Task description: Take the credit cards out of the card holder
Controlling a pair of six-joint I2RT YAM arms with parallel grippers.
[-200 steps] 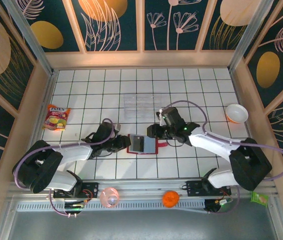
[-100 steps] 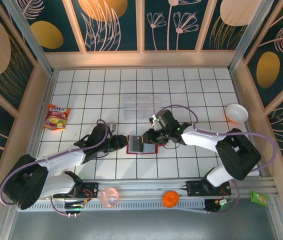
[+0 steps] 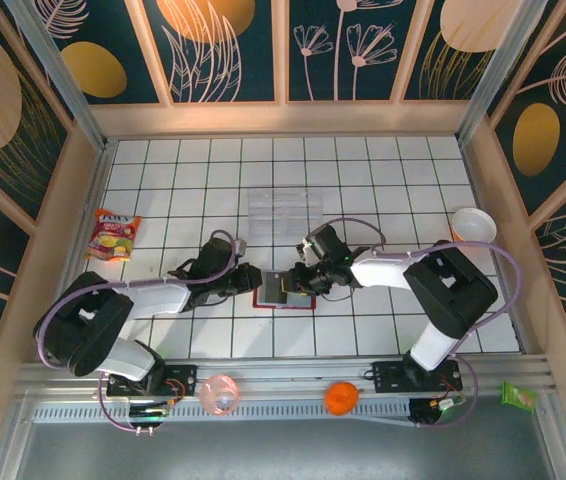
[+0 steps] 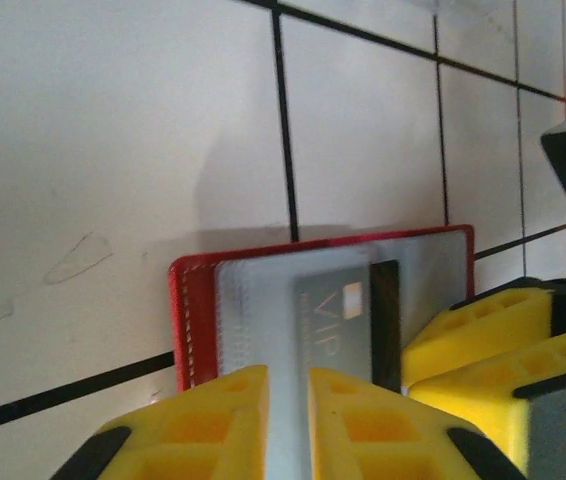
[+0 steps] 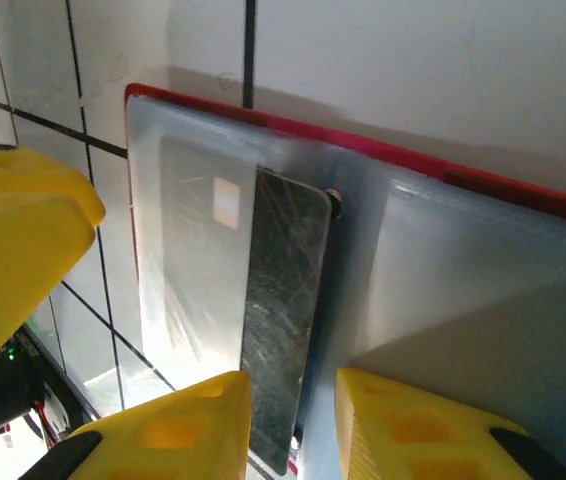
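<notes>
Since a second ago my right arm has folded in toward the middle and my left claw has edged up to the card holder, which lies where it lay. Nearest me, on the rail by my bases, sit a pink round thing and an orange ball. On the white tiled worktop the red holder lies open and flat between my two claws. My left claw is at its left edge, fingers drawn close over the pale pocket; I cannot tell whether they pinch it. My right claw is parted, astride the end of the dark credit card, which sticks partly out of its pocket. Beyond lies a clear tray, with a snack packet far left and a bowl far right.
</notes>
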